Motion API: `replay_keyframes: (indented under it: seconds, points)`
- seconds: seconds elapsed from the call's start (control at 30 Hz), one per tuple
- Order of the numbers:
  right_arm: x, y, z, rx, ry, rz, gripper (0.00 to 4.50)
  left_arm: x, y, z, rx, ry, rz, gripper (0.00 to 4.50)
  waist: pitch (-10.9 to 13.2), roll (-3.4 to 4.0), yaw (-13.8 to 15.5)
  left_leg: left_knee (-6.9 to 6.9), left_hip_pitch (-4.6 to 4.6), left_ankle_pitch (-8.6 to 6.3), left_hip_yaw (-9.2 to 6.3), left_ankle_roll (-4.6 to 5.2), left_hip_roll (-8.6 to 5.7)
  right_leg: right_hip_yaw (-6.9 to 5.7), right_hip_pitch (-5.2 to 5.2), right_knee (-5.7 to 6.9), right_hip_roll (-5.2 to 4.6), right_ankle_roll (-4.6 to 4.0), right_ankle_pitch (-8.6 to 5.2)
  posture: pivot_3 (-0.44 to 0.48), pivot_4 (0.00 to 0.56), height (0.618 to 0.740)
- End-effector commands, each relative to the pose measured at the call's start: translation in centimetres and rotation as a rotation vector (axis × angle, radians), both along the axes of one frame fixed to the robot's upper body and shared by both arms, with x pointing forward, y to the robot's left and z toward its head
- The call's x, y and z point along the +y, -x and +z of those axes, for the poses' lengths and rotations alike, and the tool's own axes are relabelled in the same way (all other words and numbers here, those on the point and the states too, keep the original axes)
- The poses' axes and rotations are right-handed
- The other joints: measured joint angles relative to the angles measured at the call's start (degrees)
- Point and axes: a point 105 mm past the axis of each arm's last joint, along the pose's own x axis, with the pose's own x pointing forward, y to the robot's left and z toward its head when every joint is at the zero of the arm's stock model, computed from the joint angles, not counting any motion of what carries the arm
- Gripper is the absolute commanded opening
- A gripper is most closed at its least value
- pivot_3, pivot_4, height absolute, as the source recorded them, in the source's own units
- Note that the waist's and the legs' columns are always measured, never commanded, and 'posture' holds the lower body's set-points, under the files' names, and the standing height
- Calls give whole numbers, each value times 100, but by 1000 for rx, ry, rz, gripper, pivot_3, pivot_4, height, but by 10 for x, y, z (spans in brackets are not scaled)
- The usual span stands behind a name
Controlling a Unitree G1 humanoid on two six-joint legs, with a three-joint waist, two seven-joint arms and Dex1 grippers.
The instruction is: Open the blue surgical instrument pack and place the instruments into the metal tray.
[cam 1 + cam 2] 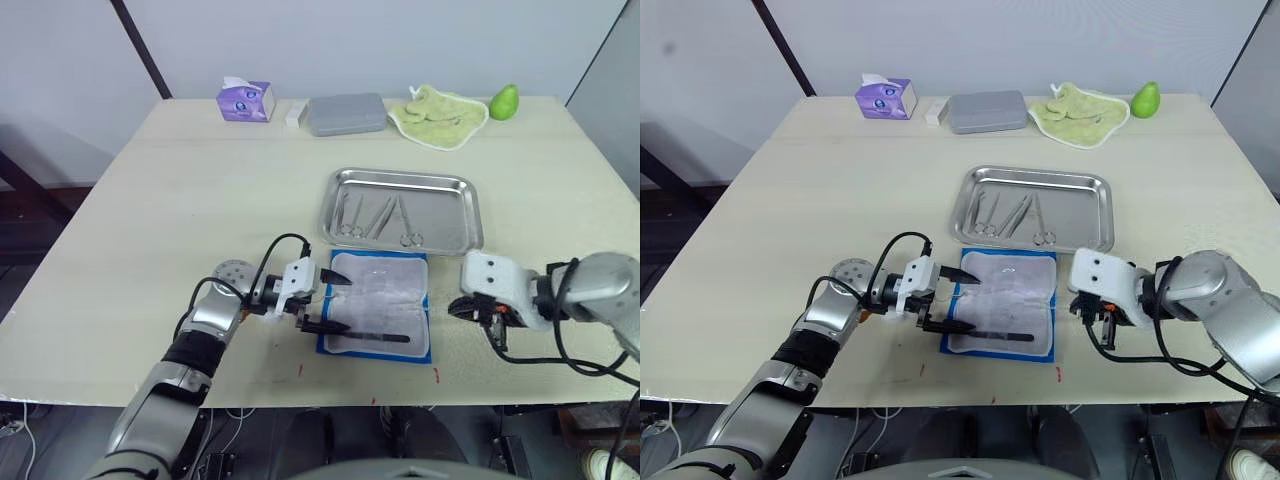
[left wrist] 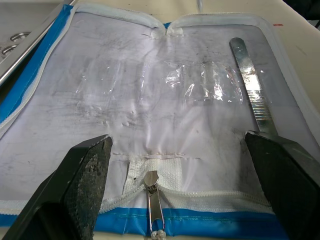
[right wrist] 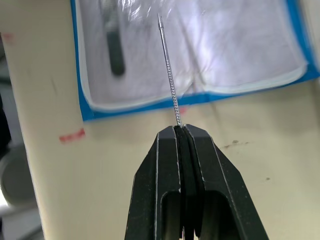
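Spread flat on the table (image 1: pixel 150 220), the pack (image 1: pixel 378 305) lies open like a book, a bright-blue fabric border framing white padded lining with crinkled clear pockets. A white zipper runs round its edge, the metal pull (image 2: pixel 154 200) lying on the side toward the left gripper (image 1: pixel 328 300). One flat steel handle (image 1: pixel 380 337) with a ridged grip (dull silver, straight) rests across the pack's near part.

At the pack's left edge the left gripper holds its two black, rough-surfaced fingers (image 2: pixel 82 185) spread wide with nothing between them, one tip touching or just over the end of that handle. Just right of the pack is the right gripper (image 3: pixel 181 131), its fingers pressed together on a thin knurled needle-like tool (image 3: pixel 169 70) whose fine point reaches out over the pack's lining.

Beyond the pack, almost touching its far edge, sits the tray (image 1: pixel 460 205), shiny stainless steel, rectangular with rounded corners and a shallow rim. Several slim instruments (image 1: pixel 378 218) with ring handles lie in its left half.

Farther behind the tray stand a grey flat box (image 1: pixel 346 113), a purple tissue box (image 1: pixel 246 101), a pale green cloth (image 1: pixel 438 111) and a green pear (image 1: pixel 504 101).
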Motion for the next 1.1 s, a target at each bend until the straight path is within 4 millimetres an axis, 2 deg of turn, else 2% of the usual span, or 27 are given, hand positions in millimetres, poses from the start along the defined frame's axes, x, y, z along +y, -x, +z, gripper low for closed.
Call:
replay_keyframes:
  seconds: [0.03, 0.13, 0.27, 0.5, 0.63, 0.77, 1.1]
  points:
    - [-2, -12, 12, -42, -124, -110, 84, 17, 15, -41, 141, -123, 52, 4500, 3, -5, 6, 0, -2, 0, -1, 0, 0, -1, 0, 0, 1, -3, 2, 0, 150, 740]
    - [2, -34, 20, -85, -251, -243, 84, 16, 14, -41, 140, -120, 55, 4500, -3, 9, 1, -1, -4, 0, -1, 0, 2, 0, 0, -3, 4, -4, 3, 0, 150, 740]
    - [1, -66, 27, -144, -331, -423, 84, 17, 12, -41, 140, -121, 67, 4500, -3, 16, 1, 0, -7, 0, -1, 0, -4, 2, -2, -2, 2, -3, 4, 0, 150, 740]
    - [0, -104, 21, -146, -344, -690, 84, 19, 12, -42, 144, -119, 78, 4500, -7, 28, -5, -2, -14, 1, -3, 1, -5, 2, -10, -1, 2, -5, 5, 0, 150, 740]
    - [2, -125, 16, -107, -428, -839, 84, 20, 13, -44, 145, -121, 80, 4500, -7, 32, -5, -1, -18, 4, -5, 6, -6, 2, -18, 6, 6, -6, 5, 0, 150, 740]
    - [8, -138, 8, -91, -465, -916, 84, 19, 15, -44, 146, -118, 80, 4500, -9, 36, -3, 2, -46, 7, -4, 11, -13, 2, -46, 21, 2, -5, 6, 0, 150, 740]
    - [14, -152, -15, -51, -490, -1006, 84, 18, 17, -43, 147, -117, 77, 4500, -8, 52, -17, 1, -47, 8, -3, 12, -13, 2, -47, 23, 2, -6, 6, 0, 150, 740]
